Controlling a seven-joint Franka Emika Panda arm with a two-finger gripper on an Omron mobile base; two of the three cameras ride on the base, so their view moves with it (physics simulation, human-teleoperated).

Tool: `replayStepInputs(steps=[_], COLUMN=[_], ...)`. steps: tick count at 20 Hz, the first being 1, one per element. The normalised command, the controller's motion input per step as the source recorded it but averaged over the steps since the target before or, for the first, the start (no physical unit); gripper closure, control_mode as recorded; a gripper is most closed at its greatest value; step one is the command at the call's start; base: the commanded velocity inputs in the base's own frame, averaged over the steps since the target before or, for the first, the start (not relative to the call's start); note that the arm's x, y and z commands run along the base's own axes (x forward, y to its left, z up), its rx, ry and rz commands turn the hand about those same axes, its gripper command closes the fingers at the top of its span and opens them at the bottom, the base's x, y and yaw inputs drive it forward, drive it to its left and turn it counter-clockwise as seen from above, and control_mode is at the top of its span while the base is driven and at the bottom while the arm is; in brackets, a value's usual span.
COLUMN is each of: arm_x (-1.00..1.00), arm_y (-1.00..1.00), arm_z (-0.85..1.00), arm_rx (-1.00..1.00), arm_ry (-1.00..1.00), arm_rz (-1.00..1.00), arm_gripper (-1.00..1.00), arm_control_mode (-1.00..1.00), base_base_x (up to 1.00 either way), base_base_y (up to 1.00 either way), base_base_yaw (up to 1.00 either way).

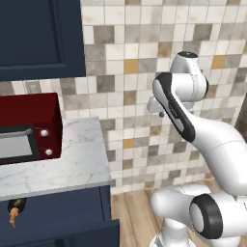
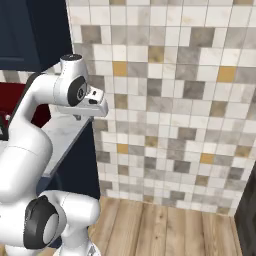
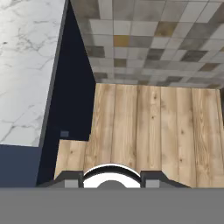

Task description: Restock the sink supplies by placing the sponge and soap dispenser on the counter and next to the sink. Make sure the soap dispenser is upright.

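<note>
The soap dispenser [image 1: 15,207] shows at the far left of the left base view, just under the front edge of the counter [image 1: 72,164], inside the open navy drawer. It is tilted, its orange nozzle pointing downward, and the counter's edge cuts off its top. A red microwave [image 1: 29,130] stands on the counter's left part, cut off by the picture's edge, under a navy wall cabinet [image 1: 38,38]. The marble right of it is bare up to the counter's right end, where the slab stops at a sharp corner near the tiled wall [image 1: 135,72]. The arm is folded high, off that end. In the hand view the gripper [image 3: 111,181] looks down past the counter's end at the wood floor [image 3: 144,127], which lies open toward the wall. Just its tips show, apart, with nothing gripped between them.
</note>
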Motion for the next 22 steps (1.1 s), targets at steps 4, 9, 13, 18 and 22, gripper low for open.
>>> replayStepInputs(steps=[4,9,13,18,22], arm_x=[-0.01,0.0,0.0,0.0,0.0], arm_y=[0.01,0.0,0.0,0.0,0.0], arm_z=[-0.01,0.0,0.0,0.0,0.0], arm_rx=[0.0,0.0,0.0,0.0,0.0], arm_ry=[0.0,0.0,0.0,0.0,0.0], arm_rz=[0.0,0.0,0.0,0.0,0.0], arm_gripper=[-1.0,-1.0,-1.0,-1.0,-1.0], arm_control_mode=[1.0,1.0,1.0,1.0,1.0], base_base_x=[-0.16,-0.84,-0.45,-0.21,0.37], base_base_y=[0.09,0.01,0.24,0.03,0.0], base_base_yaw=[0.09,0.5,0.58,0.53,0.22])
